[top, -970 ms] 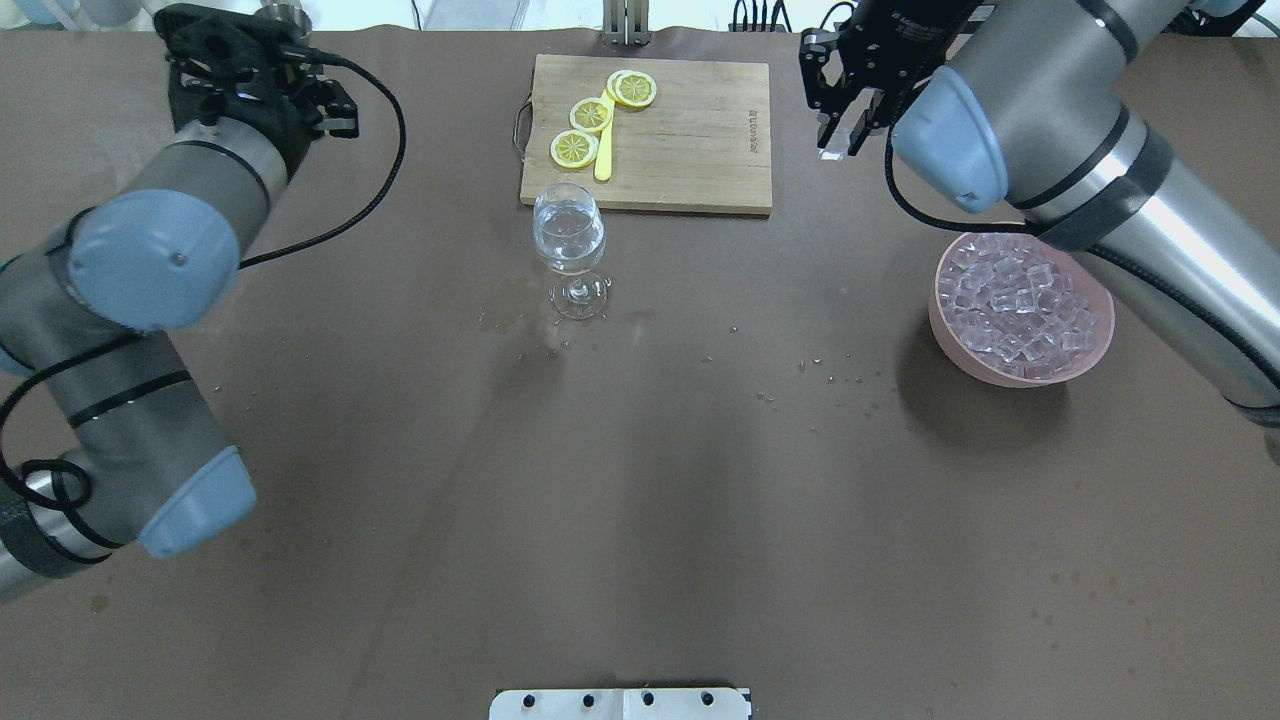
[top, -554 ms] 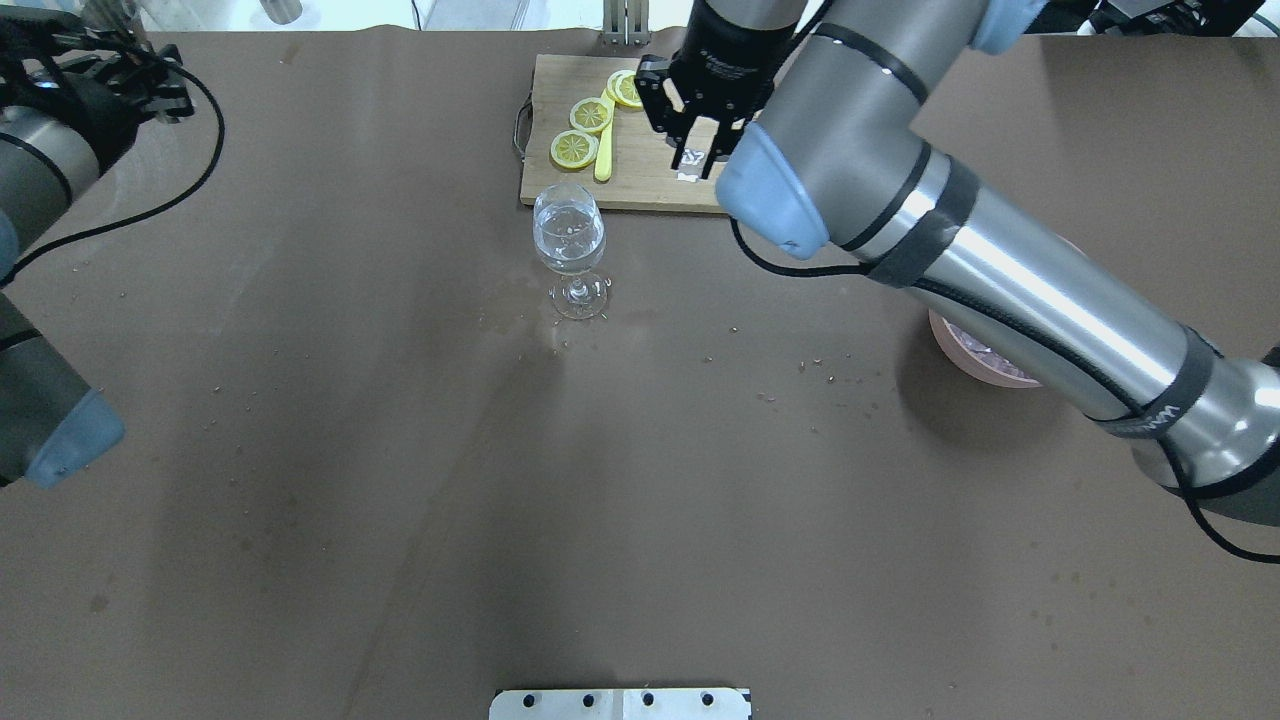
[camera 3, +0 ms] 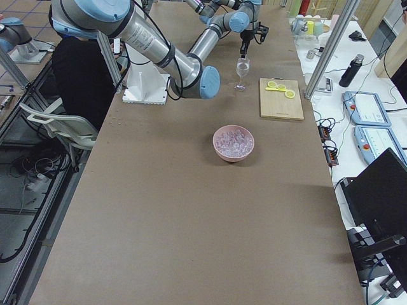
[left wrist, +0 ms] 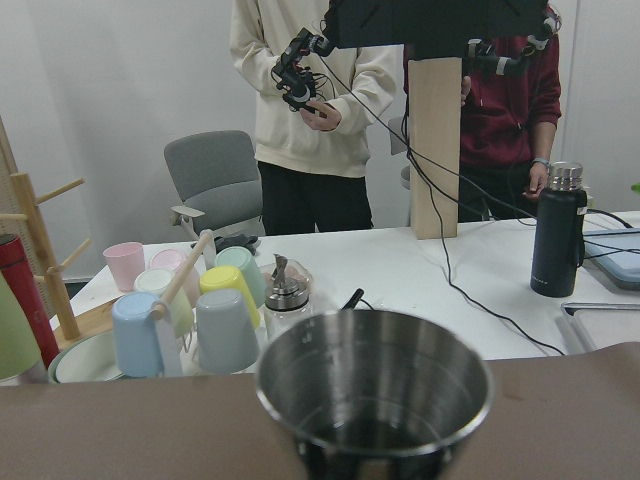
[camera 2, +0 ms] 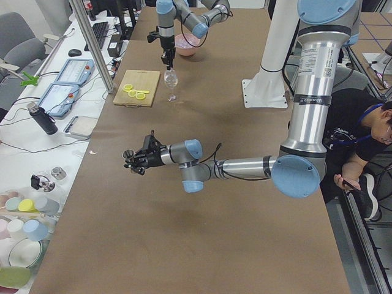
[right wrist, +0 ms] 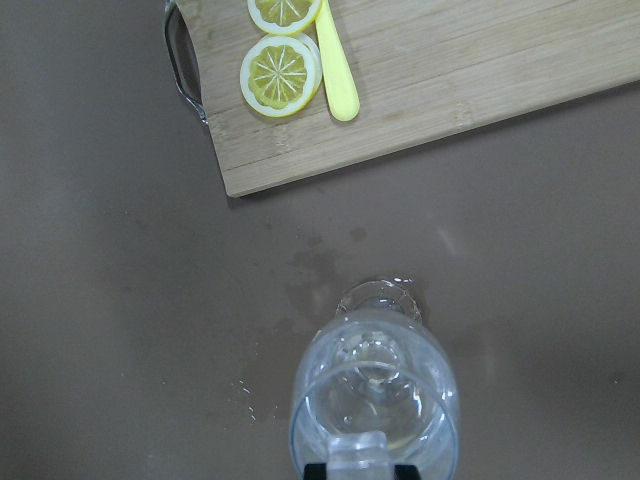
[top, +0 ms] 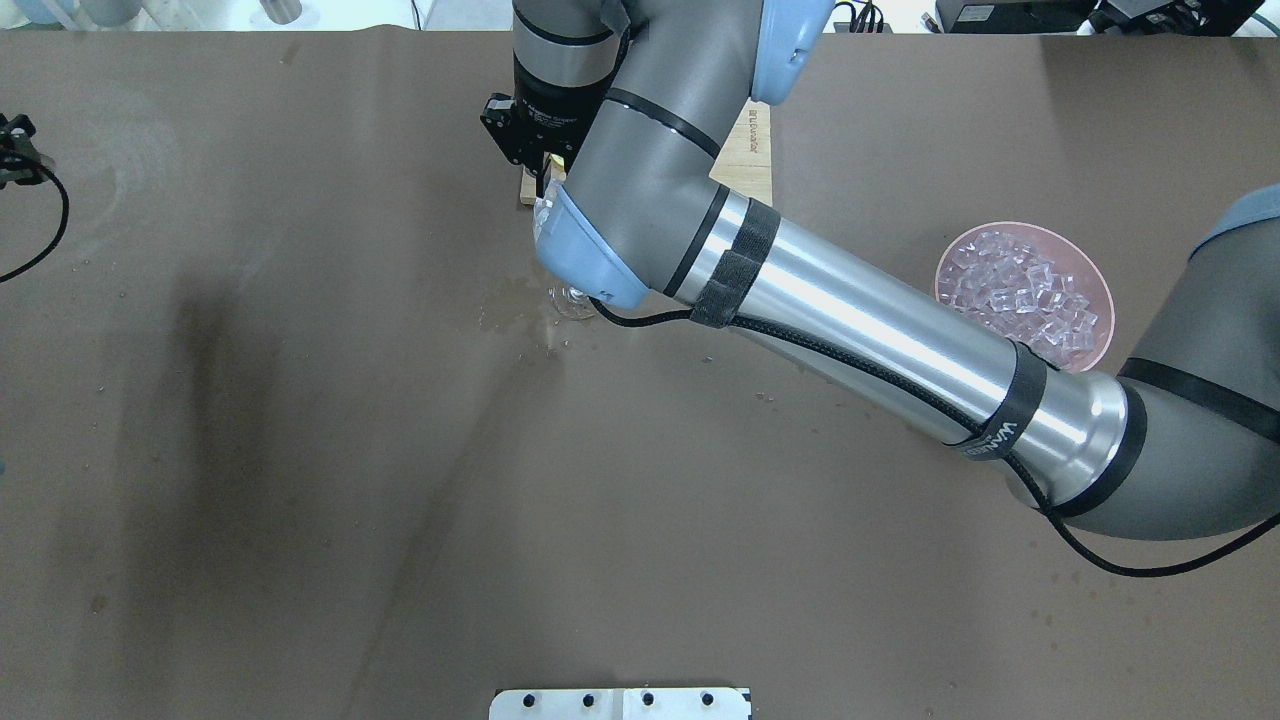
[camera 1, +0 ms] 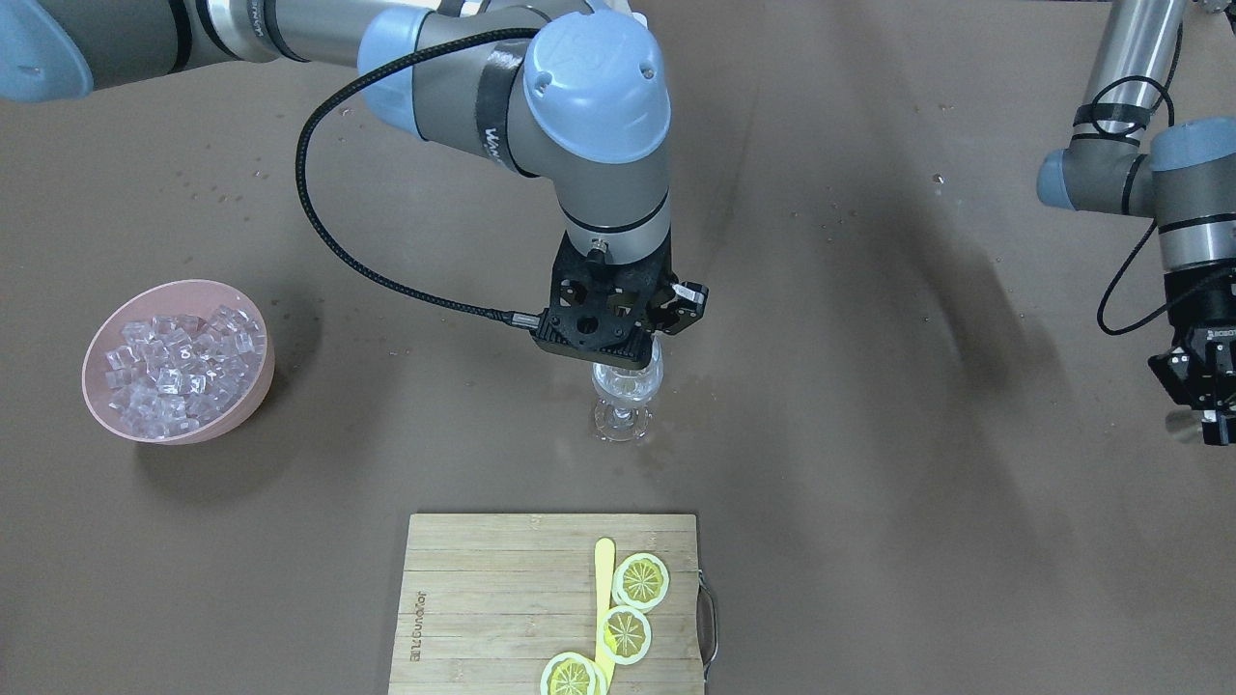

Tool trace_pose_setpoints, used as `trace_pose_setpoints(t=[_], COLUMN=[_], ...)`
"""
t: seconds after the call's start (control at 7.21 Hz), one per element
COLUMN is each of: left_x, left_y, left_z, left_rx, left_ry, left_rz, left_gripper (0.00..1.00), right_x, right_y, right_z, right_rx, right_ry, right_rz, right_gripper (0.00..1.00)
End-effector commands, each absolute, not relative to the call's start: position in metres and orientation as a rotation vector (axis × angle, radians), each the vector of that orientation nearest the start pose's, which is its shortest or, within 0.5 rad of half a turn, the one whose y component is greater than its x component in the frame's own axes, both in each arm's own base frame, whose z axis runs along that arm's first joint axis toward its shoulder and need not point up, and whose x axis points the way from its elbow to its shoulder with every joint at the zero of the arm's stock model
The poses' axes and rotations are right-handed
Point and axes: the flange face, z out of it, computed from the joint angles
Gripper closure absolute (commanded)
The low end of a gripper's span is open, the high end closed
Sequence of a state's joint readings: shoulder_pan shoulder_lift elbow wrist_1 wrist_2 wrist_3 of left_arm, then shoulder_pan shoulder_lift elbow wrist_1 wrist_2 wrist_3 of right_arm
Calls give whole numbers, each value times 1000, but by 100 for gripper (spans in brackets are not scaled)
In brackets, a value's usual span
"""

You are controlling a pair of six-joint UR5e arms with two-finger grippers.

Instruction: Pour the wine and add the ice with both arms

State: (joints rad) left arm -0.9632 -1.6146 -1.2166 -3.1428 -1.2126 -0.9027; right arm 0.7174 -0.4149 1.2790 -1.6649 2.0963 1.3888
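A grey office chair (left wrist: 215, 172) stands before a white wall (left wrist: 100, 70)

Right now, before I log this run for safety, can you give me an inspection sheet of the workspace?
Surface: brown table, wet patch by the wine glass.
Job's things: ice heaped in pink bowl; one ice cube above the glass.
Clutter: cutting board with lemon slices.
Grippers: right gripper shut on the cube; left gripper holds steel cup.
Cables: black cable loops off right wrist.
Surroundings: two people, mugs beyond the table.
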Motion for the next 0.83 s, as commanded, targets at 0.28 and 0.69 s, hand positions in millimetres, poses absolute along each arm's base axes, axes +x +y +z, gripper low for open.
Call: trace_pose_setpoints(t=[0.28,0.69], left_x=[154,172], left_y=[-496,-474], left_z=[683,697], left_rx=[1066,1029], left_ry=[688,690], left_rz=[-563,-514], left_gripper=[100,100], right_x=[-534,-518], right_y=[-569,-571], right_z=[32,27], right_rx=[-103,-90], right_ry=[-915,-933], right_rz=[282,273], right_gripper=[1,0])
